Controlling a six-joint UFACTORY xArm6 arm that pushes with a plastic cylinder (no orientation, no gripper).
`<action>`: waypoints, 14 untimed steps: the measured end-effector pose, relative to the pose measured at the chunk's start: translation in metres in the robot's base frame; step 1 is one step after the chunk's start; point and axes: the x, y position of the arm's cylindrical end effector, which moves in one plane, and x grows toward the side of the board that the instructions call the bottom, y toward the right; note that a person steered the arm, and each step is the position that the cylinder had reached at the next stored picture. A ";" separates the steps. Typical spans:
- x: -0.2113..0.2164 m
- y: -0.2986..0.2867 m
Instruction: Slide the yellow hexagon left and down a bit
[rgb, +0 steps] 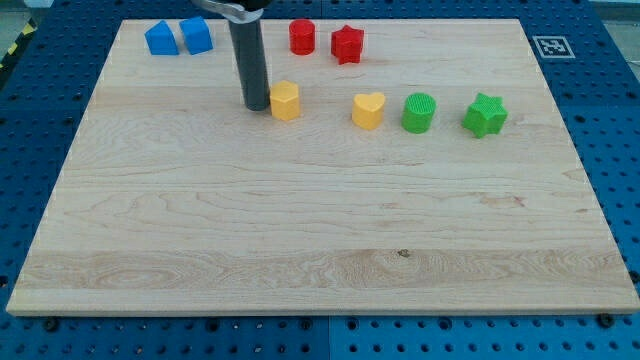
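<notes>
The yellow hexagon (286, 101) sits on the wooden board (320, 230) in the upper middle. My tip (257, 106) rests on the board right at the hexagon's left side, touching it or nearly so. The dark rod rises from there to the view's top. A yellow heart (368, 110) lies to the hexagon's right.
Two blue blocks (160, 38) (196, 35) lie at the top left. A red cylinder (302, 37) and a red star (347, 44) lie at the top middle. A green cylinder (419, 112) and a green star (485, 115) lie right of the yellow heart.
</notes>
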 end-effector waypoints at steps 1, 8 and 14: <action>0.001 0.022; -0.036 0.127; -0.033 0.114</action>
